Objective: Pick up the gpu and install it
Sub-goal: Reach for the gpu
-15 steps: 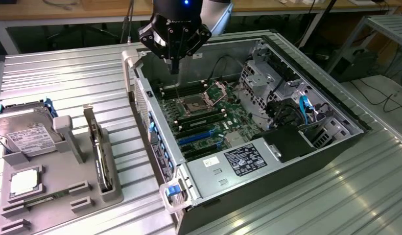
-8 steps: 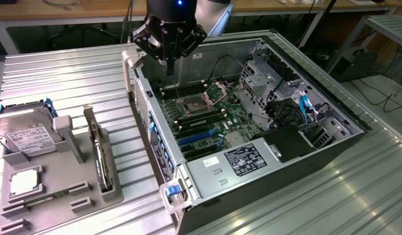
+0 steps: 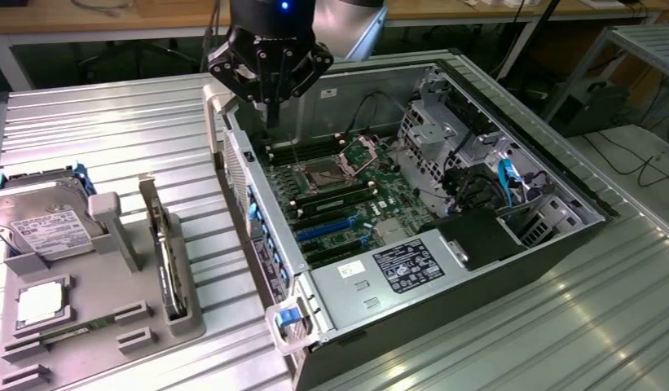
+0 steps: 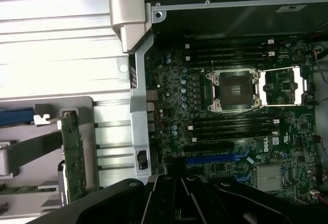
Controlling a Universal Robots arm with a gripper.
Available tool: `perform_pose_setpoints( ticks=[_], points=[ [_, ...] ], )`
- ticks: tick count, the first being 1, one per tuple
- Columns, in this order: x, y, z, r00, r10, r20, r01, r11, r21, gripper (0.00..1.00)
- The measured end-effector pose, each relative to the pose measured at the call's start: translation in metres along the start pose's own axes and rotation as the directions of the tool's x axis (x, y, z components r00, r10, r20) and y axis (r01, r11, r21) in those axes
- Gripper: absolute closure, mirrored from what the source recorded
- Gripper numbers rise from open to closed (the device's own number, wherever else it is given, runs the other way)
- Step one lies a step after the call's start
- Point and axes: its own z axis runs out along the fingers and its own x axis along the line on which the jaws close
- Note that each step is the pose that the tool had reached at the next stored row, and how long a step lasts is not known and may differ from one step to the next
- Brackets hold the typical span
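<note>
The gpu (image 3: 164, 244) (image 4: 72, 155) stands on its long edge in a slot of a grey holder (image 3: 116, 236). The holder sits on the ribbed metal table (image 3: 149, 122), at the exterior view's left of the open computer case (image 3: 530, 138). Nothing grips the card.

A hard drive (image 3: 46, 228) with a white label rests in the same holder, further toward the exterior view's left.

The end effector (image 3: 271, 120) (image 4: 177, 183) hangs above the case's left wall and the edge of the motherboard (image 3: 345, 195) (image 4: 230, 131), well apart from the gpu. Its fingers are drawn together and hold nothing.

In the wrist view, the processor socket (image 4: 233, 90) lies open on the board, with blue expansion slots (image 4: 215, 158) nearer the end effector.
</note>
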Motion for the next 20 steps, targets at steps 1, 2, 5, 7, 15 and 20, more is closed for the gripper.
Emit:
perform_pose_setpoints(
  ticks=[1,2,5,7,15,20],
  points=[
    [0.001,-0.0005,-0.0001,1.0,0.0,0.0,0.0,1.0,0.0,0.89],
    [0.002,-0.0008,-0.0001,1.0,0.0,-0.0001,0.0,1.0,0.0,0.89],
    [0.006,-0.0022,-0.0002,1.0,-0.001,-0.0001,0.001,1.0,0.0,0.89],
    [0.007,-0.0035,-0.0003,1.0,-0.002,-0.0001,0.002,1.0,0.0,0.89],
    [0.016,-0.0106,-0.0009,0.9999,-0.014,-0.0007,0.014,0.9999,-0.0005,0.89],
    [0.023,-0.0151,-0.0012,0.9999,-0.017,-0.0008,0.017,0.9999,-0.0008,0.89]
  ],
)
